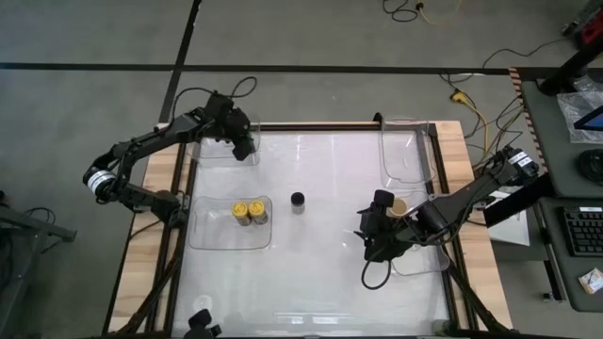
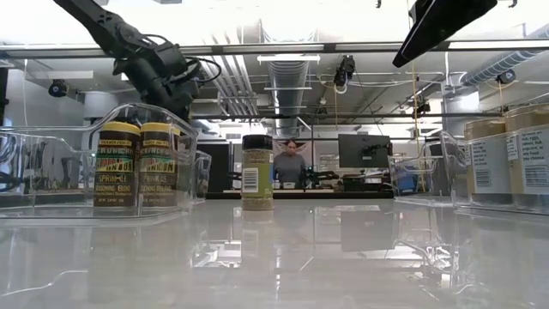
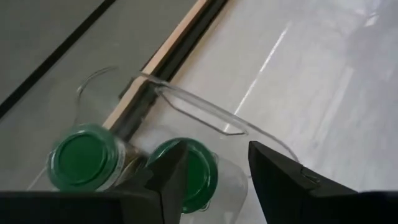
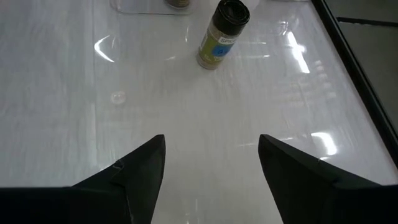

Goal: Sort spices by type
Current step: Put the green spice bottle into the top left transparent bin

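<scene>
At the table's (image 1: pixel 320 282) middle stands a black-lidded jar (image 1: pixel 298 200), ahead of the right claw (image 4: pixel 211 163), whose fingers are apart and empty, well short of it. Over the far-left tray (image 1: pixel 247 122), the left claw (image 3: pixel 214 168) hangs with fingers apart above two green-lidded jars (image 3: pixel 84 157), gripping neither. Two yellow-lidded jars (image 1: pixel 250 210) sit in the near-left tray (image 1: pixel 212 235).
</scene>
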Available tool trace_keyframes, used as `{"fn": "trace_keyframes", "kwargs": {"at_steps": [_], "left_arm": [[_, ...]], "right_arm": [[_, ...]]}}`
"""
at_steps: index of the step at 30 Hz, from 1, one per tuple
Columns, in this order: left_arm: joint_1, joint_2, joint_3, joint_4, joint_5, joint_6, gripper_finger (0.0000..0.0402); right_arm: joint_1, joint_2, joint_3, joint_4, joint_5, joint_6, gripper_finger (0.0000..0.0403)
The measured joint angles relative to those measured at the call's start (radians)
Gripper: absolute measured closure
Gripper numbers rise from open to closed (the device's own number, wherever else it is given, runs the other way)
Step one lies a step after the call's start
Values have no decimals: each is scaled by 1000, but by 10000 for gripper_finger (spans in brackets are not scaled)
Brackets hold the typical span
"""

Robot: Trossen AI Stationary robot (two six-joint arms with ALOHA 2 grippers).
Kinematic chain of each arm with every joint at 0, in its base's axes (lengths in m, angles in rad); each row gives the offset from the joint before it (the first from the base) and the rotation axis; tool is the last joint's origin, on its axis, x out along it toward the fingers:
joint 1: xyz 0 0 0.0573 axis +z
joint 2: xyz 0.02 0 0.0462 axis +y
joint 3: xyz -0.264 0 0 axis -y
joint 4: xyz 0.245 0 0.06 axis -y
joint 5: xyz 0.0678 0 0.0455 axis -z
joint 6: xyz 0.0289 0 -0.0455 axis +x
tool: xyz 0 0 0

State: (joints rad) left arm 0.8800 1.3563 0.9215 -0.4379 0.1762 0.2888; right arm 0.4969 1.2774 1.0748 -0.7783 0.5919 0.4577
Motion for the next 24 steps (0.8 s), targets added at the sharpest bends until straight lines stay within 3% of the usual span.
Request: {"fn": "trace_keyframes", "kwargs": {"at_steps": [11,24], "left_arm": [[-5,0,-1,-71,-161,-48,267],[-3,0,13,-89,-363,-36,270]], "right_arm": [[0,0,0,0,0,6,167],[0,0,0,-1,0,3,149]]}}
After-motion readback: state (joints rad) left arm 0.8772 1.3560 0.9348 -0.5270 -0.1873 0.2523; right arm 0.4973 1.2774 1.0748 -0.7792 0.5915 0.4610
